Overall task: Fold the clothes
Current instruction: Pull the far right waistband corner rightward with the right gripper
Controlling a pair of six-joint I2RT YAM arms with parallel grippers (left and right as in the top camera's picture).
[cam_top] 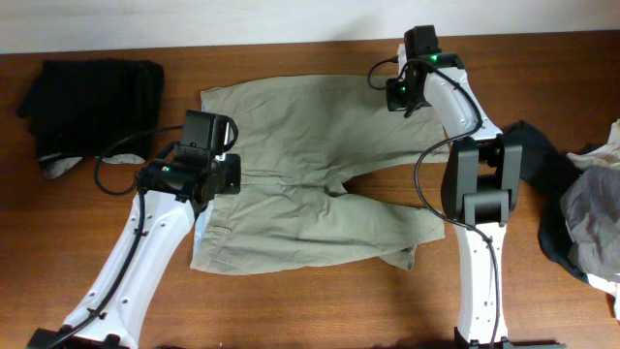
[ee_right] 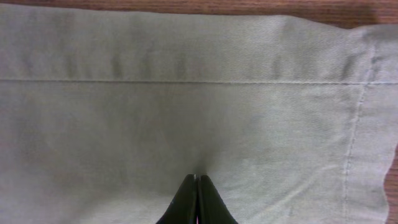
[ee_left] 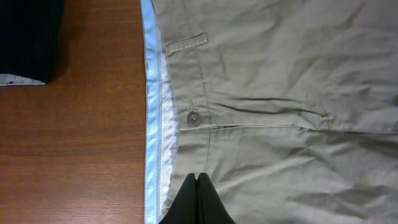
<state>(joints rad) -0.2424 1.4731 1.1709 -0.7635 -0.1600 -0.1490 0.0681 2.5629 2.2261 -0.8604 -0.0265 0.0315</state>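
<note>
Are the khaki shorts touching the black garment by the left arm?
Apart. The left wrist view shows a strip of table wood between the shorts waistband and the black garment.

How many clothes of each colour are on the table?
Khaki-olive shorts: 1
Black garment: 1
Dark teal garment: 1
Grey-white garment: 1
Total: 4, counting the crumpled grey-white heap as one.

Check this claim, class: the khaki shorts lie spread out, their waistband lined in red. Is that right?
No. The waistband lining is light blue, not red, as the left wrist view shows. The khaki shorts do lie spread out.
</note>
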